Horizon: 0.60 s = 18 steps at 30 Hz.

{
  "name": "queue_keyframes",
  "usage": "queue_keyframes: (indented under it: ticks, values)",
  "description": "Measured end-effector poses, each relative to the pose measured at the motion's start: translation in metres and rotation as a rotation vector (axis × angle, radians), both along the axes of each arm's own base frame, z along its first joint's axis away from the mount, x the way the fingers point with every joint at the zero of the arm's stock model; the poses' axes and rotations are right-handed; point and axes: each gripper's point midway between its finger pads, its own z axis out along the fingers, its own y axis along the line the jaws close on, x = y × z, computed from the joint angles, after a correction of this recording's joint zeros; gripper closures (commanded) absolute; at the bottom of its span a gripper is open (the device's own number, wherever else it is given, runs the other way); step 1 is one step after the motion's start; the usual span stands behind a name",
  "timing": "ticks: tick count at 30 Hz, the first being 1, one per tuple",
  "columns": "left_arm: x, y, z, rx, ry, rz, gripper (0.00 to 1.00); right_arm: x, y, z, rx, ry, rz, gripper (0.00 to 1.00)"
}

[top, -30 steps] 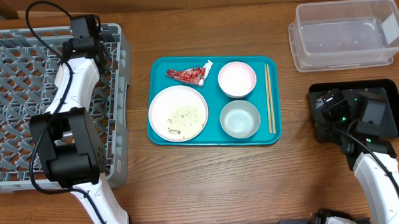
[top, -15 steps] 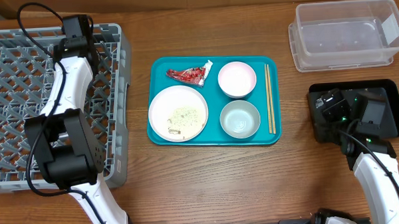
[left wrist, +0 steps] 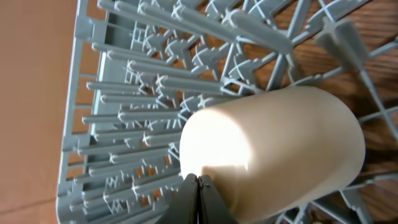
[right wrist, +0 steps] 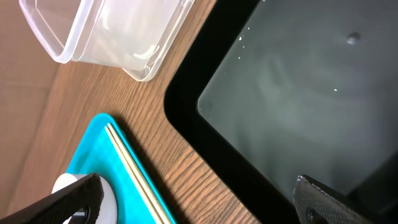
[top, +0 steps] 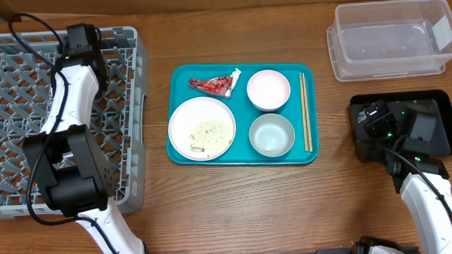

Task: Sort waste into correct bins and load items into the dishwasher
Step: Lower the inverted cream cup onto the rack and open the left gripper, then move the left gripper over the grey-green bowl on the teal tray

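Left end effector (top: 83,40) is over the dish rack (top: 14,112), toward its 1 o'clock edge, fingers clenched together with nothing between them. In the left wrist view a white cup (left wrist: 273,149) lies on its side on the rack grid, just beyond the tips.

Right end effector (top: 392,123) is over the black tray (top: 450,108), spread wide, released.

Teal tray (top: 177,106) is mid-bench (top: 236,209):
- plate (top: 185,132) with crumbs (top: 209,130) at 8 o'clock
- red wrapper (top: 213,84) at 11
- pink bowl (top: 268,89) at 1
- grey-blue bowl (top: 271,134) at 4
- chopsticks (top: 305,113) at 3

Clear tub (top: 336,51) is at 12 o'clock from the black tray.
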Motion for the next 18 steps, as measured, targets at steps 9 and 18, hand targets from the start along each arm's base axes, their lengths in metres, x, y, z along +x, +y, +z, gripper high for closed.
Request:
queue_keyframes:
  ticks: [9,18]
  values:
    - [-0.004,-0.008,0.057,-0.036,-0.189,0.014,0.9,0.0,0.0,0.0,0.0,0.0,0.0,0.0]
    - [-0.048,-0.066,0.245,-0.286,-0.781,-0.138,0.03,0.0,0.0,0.0,0.0,0.0,0.0,0.0]
